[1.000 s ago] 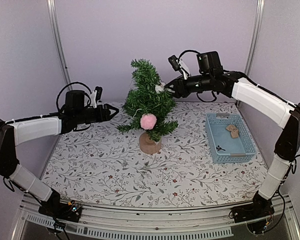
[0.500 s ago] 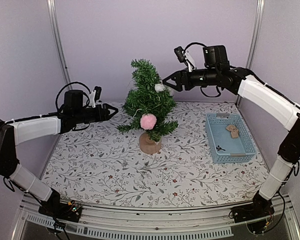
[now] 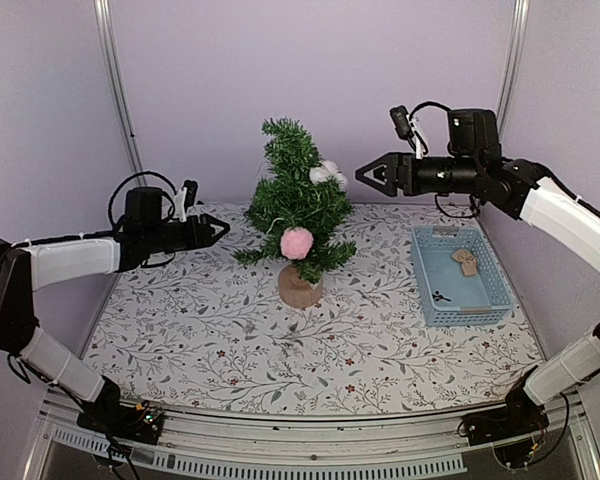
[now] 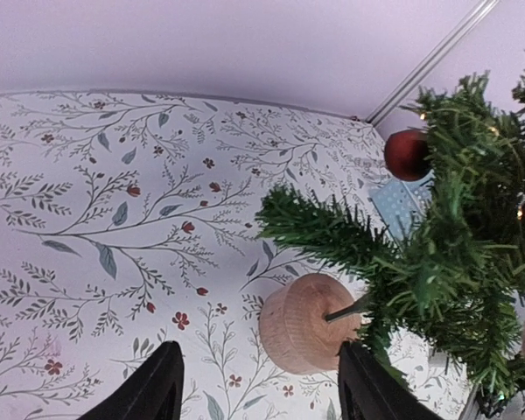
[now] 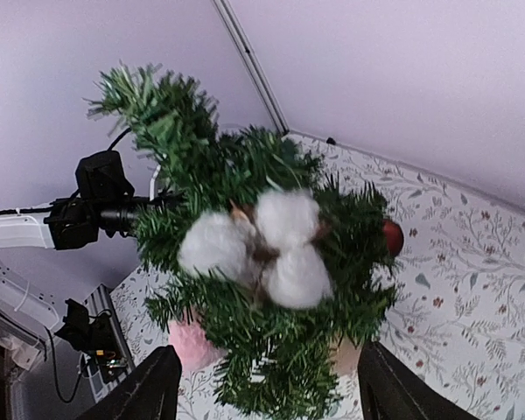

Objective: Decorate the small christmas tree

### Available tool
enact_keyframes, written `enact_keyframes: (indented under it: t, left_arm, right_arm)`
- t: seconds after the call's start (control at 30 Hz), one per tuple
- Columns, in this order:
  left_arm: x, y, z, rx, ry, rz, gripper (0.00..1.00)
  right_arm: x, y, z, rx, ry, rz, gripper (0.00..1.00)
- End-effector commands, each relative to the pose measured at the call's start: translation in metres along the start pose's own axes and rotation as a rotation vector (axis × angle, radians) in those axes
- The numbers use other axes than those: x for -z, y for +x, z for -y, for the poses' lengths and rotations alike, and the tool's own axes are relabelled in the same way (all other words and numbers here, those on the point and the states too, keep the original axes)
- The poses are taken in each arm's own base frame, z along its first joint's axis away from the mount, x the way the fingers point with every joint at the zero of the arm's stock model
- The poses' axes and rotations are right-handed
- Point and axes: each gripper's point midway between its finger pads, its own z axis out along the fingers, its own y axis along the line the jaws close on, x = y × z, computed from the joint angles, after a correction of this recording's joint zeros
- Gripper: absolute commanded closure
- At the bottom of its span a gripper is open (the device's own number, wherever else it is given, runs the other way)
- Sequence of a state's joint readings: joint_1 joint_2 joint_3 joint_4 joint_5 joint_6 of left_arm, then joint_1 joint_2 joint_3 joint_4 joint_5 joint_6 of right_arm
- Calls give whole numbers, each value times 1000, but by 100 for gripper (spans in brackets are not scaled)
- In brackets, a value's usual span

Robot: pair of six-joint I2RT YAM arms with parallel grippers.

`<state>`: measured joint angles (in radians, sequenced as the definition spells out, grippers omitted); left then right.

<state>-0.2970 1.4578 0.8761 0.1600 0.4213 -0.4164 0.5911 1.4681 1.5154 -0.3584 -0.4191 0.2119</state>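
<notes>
The small christmas tree (image 3: 295, 205) stands mid-table on its round tan base (image 3: 299, 288). It carries a pink pom-pom (image 3: 297, 243), a white cotton boll (image 3: 327, 172) near its upper right, and a red bauble (image 4: 408, 154). The cotton boll (image 5: 267, 247) fills the right wrist view against the branches. My right gripper (image 3: 372, 174) is open and empty, a short way right of the tree, level with the boll. My left gripper (image 3: 220, 227) is open and empty, left of the tree. The tree base (image 4: 308, 322) lies between its fingers in the left wrist view.
A blue basket (image 3: 460, 277) stands at the right of the table with small tan ornaments (image 3: 466, 261) and a dark hook inside. The enclosure's back wall and metal posts stand close behind the tree.
My right gripper let go of the cotton boll, which stays on the tree, and drew back to the right and up. My left gripper pulled back a little to the left.
</notes>
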Motion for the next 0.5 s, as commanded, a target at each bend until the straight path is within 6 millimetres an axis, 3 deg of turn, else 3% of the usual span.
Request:
enact_keyframes:
  t: [0.0,0.13,0.3,0.47]
  left_arm:
    - [-6,3,-16,57,3,11,38]
    - [-24,17,-22,96,30,-43,39]
    - [-38,30,-30,140,48,-51,39]
    - [-57,41,-23,140,101,-74,40]
  right_arm:
    - [14,39,9,-216,17,-18,28]
    - [16,88,26,-352,47,-67,31]
    - [20,135,31,-548,3,-39,33]
    - [15,173,37,-691,-30,-34,36]
